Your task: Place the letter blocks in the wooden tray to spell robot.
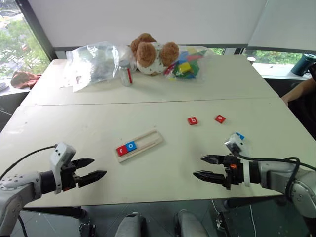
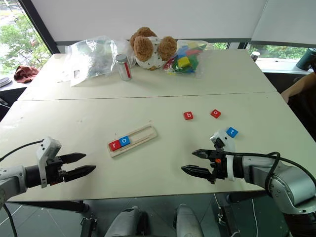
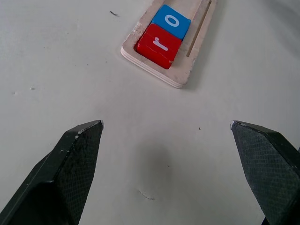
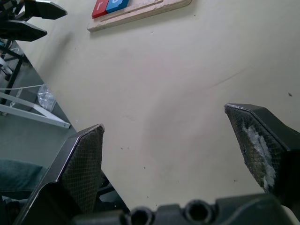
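Both my hands wide, empty. r, o seated in wooden tray (image 1: 139, 145). Next: red b block (image 1: 192, 120), right hand (image 1: 208, 167), pinch edges squarely.

My count: letter blocks, five — three red ("r" (image 1: 122, 150), "b" (image 1: 193, 120), one more (image 1: 220, 118)) and two blue ("o" (image 1: 131, 146), one (image 2: 231, 132) beside my right wrist). Wooden tray (image 1: 148, 140), one, holding two of the five blocks. Off the tray at its 2 to 3 o'clock, three blocks. Teddy bear (image 1: 149, 53), one. Plastic bags, two ( (image 1: 91, 64), (image 1: 190, 64)). Small jar (image 1: 126, 73), one. My grippers, two ( (image 1: 94, 169), (image 1: 203, 167))
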Motion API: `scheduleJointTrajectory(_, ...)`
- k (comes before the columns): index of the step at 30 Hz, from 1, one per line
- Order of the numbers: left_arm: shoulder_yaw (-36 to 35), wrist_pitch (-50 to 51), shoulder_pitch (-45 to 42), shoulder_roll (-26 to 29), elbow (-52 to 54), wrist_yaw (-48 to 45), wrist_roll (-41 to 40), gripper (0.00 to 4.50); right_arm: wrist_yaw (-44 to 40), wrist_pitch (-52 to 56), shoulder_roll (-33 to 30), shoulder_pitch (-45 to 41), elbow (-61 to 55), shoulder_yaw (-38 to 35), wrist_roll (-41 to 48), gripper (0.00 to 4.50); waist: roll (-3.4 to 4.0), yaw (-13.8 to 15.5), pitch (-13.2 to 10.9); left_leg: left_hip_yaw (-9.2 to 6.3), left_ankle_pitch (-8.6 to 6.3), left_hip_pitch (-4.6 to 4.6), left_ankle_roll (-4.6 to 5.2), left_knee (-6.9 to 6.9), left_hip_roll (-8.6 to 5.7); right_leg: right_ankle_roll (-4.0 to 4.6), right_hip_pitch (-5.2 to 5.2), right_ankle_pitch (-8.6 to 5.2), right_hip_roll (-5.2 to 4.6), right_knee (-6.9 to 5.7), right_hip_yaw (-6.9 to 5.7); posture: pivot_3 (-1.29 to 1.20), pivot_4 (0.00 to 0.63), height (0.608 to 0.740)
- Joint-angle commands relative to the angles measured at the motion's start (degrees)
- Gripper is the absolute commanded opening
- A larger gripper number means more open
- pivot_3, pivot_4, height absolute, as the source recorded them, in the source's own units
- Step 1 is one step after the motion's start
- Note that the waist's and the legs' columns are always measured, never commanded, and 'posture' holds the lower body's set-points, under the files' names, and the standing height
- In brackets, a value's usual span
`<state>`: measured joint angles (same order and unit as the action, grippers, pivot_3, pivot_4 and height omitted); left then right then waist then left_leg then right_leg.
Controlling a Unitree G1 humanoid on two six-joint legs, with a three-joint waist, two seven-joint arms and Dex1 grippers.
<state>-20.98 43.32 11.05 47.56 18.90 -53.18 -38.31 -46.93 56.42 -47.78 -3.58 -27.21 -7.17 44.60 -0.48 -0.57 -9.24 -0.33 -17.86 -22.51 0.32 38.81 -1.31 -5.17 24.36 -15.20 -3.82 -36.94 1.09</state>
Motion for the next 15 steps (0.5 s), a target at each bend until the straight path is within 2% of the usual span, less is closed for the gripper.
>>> scheduleJointTrajectory(1, -0.77, -0.6, -0.65, 0.14, 1.14, 0.41, -0.36, 4.5, -0.05, -1.41, 0.43, -1.4, -0.14, 0.34, -0.34, 4.47, 0.0, 0.01, 0.0, 0.0, 0.0, 0.0, 0.0, 0.0, 0.0, 0.0, 0.0, 0.0, 0.0, 0.0, 0.0, 0.0, 0.15, 0.74)
scheduleJointTrajectory(15, -1.02, -1.97, -2.06, 0.59, 0.07, 0.85, 1.58, 4.5, -0.86, -2.65, 0.18, -2.7, 2.0, 1.28, -1.77, 4.47, 0.0, -0.04, 0.0, 0.0, 0.0, 0.0, 0.0, 0.0, 0.0, 0.0, 0.0, 0.0, 0.0, 0.0, 0.0, 0.0, 0.15, 0.74)
